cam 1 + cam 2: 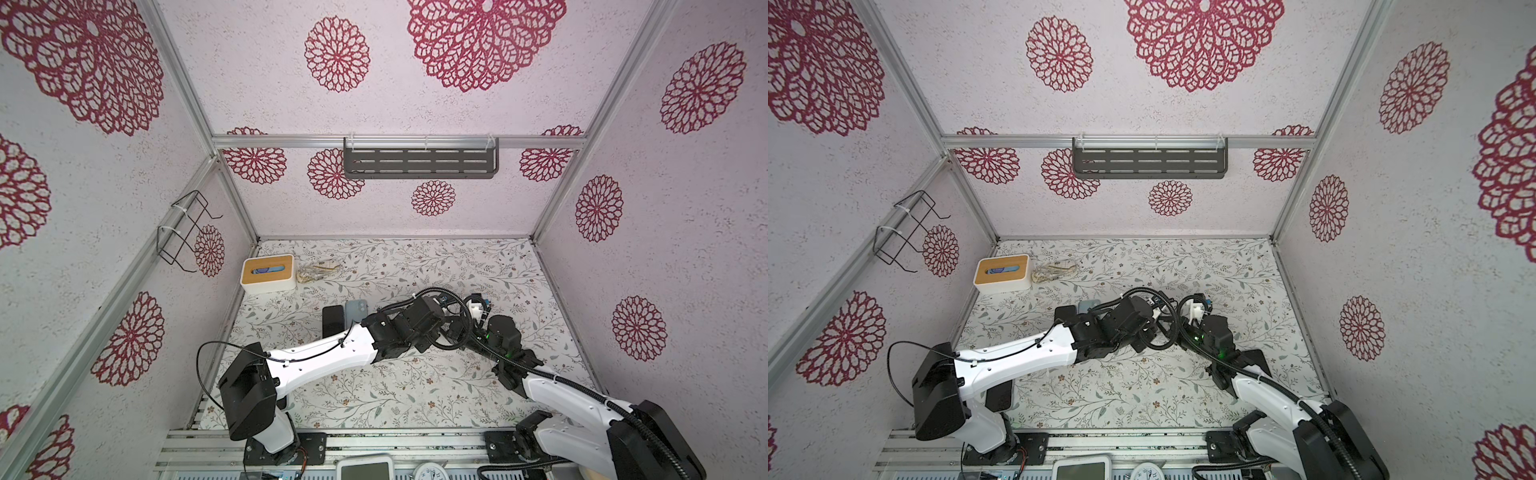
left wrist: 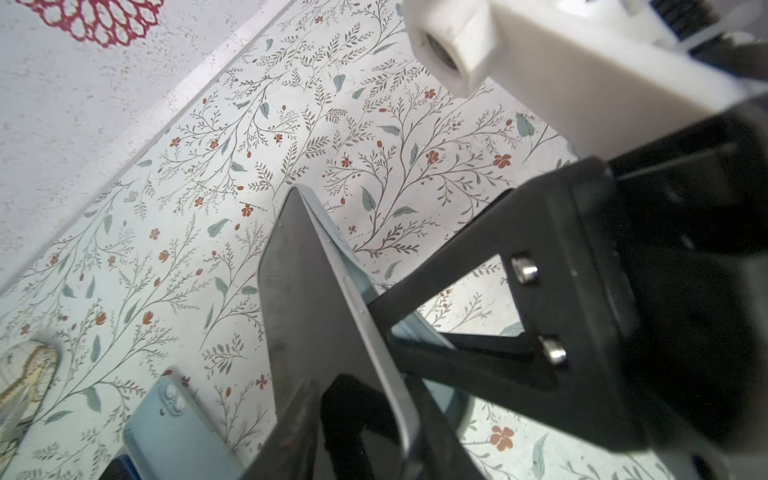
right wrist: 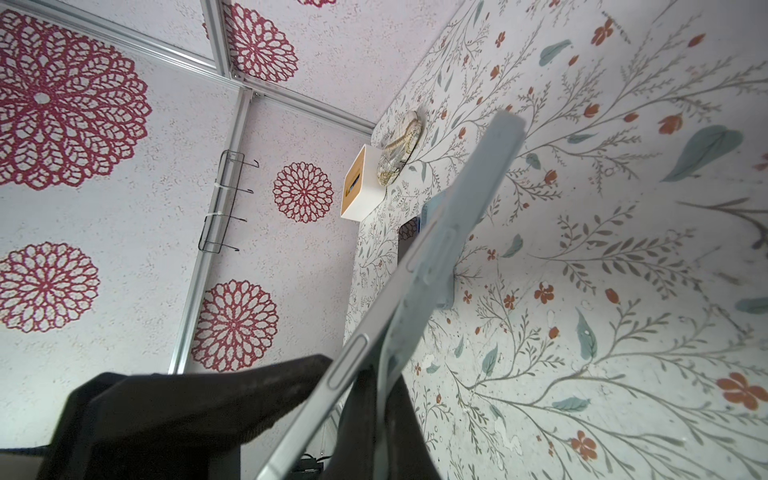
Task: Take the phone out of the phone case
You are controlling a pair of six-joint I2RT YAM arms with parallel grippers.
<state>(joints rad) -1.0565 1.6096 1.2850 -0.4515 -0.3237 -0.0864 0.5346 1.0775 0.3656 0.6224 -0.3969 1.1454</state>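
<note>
Two robot arms meet over the middle of a counter (image 1: 415, 399) covered in a leaf-and-flower print, inside a booth whose walls carry red rosettes. In both top views the left arm (image 1: 324, 353) reaches in from the near left and the right arm (image 1: 557, 388) from the near right. Their wrists crowd together and hide what they hold.

The wrist views show it to us. The phone (image 2: 307, 299) is held on edge above the counter, with its dark screen on one face and a pale blue phone case (image 3: 469, 208) on its back. At the end nearest the tools, the case stands away from the phone's silver side and leaves a gap. At the far end the two sit together.

The left tool (image 2: 390, 419) is closing on the near end of the phone, with one black finger (image 2: 353, 411) flat on the screen. We cannot tell whether its other finger presses the phone's back or the case. The right tool (image 3: 384, 386) is shut tight, pinching the loosened wall of the case between its fingers.

Behind the arms, a second phone (image 1: 356, 309) lies flat with its lenses up, just beside a black slab (image 1: 333, 324). A white tissue box (image 1: 268, 275) with a wooden top sits in the far left corner.
</note>
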